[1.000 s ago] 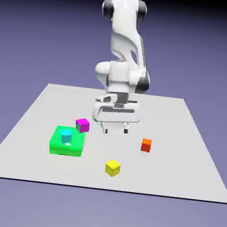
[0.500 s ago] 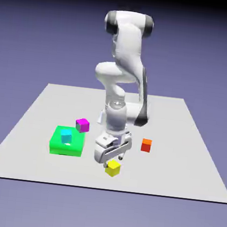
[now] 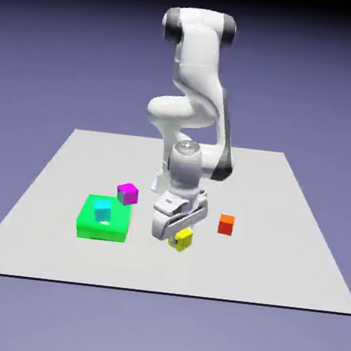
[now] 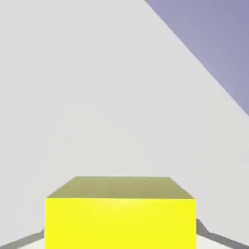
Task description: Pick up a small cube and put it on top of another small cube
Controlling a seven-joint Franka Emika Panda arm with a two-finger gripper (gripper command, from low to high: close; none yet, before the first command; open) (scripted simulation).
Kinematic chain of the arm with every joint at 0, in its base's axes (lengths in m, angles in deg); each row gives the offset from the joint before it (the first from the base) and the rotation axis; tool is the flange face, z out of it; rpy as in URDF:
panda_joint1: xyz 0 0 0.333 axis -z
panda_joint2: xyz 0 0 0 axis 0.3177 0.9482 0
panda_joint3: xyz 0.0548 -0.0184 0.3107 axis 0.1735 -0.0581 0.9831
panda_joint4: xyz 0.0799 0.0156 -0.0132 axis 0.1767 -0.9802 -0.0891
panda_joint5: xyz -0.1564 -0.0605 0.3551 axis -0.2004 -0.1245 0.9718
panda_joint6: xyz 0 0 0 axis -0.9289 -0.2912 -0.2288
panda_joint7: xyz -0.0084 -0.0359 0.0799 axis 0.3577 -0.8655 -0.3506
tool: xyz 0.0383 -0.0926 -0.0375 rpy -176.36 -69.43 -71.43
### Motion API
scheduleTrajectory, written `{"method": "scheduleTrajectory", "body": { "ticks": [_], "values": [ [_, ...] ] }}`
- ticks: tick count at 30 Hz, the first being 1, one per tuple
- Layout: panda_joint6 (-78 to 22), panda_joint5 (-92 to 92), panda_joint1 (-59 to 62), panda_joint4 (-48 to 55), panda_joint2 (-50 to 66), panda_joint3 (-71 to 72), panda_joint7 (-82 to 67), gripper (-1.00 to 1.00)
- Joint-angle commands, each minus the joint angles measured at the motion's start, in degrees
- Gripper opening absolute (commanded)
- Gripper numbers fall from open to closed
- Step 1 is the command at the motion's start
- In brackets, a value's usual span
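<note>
The small yellow cube [image 3: 180, 240] was pinched between the two fingers of the gripper [image 3: 181, 238], which were closed on its opposite sides, and it was held up off the table [image 3: 275, 270]. In the exterior view it was seen over the table's near half, between the middle and the near edge. In the hand view its bright face filled the bottom middle, with a finger tip partly shown at either side.

The small orange-red cube [image 3: 226, 225] was set on the table toward the right edge, well apart from the yellow one. Toward the left edge the large flat green block [image 3: 103, 230] was placed, and on its top the cyan cube [image 3: 102, 211] was carried. The magenta cube [image 3: 128, 195] was seen by the block's far right corner; whether they were touching could not be told. On the white hand housing [image 3: 178, 210] a small dark mark was shown, too small to be read.
</note>
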Motion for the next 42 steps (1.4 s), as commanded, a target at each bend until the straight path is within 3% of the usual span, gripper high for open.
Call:
{"method": "scheduleTrajectory", "body": {
  "ticks": [1,17,34,35,42],
  "values": [
    [-0.3,-1.3,-1.4,-1.2,-1.6,-0.7,-0.1,-1.0],
    [-6.5,-21.5,-34.0,-20.5,-27.3,-11.1,-1.6,-1.0],
    [12.8,17.8,-29.9,-18.5,-4.8,6.1,-28.0,-1.0],
    [12.8,17.8,-29.9,-18.5,-4.8,6.1,-28.0,1.0],
    [5.5,2.9,-31.4,-19.2,-13.4,-0.5,-18.0,1.0]
  ]
}}
